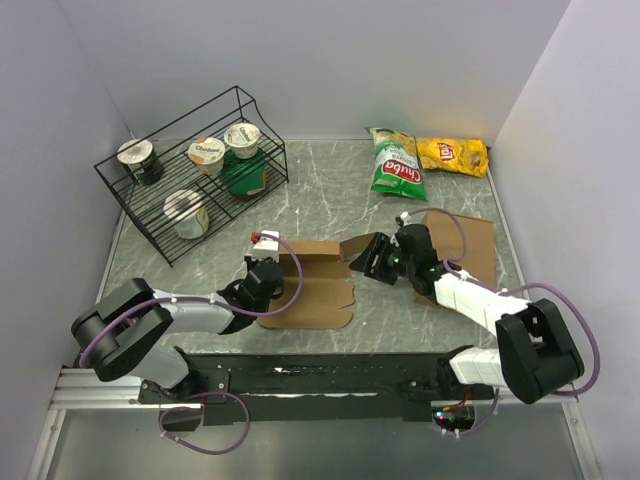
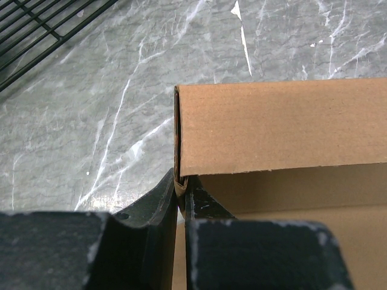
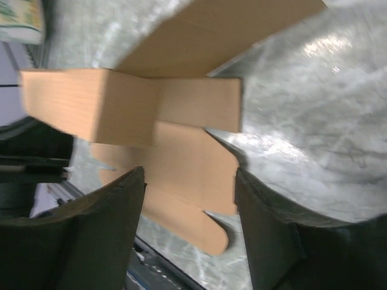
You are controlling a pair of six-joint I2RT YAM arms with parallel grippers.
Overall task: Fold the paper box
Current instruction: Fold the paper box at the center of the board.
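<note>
Noted: left tool [image 2: 180, 192] clamps the paper box [image 2: 284, 127] wall edge, right tool [image 3: 187, 184] stands apart — the thin pinched edge may slip, collapsing the wall.

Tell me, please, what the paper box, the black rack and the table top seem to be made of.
Paper box: thin brown kraft cardboard, matte, with fine fibre lines and a thin folded edge.
Rack: probably metal wire with a black coating, judging by its thin bars.
Table top: grey, marble-patterned, with white veins and a slight sheen. Whether it is real stone or a printed sheet, I cannot tell.
</note>
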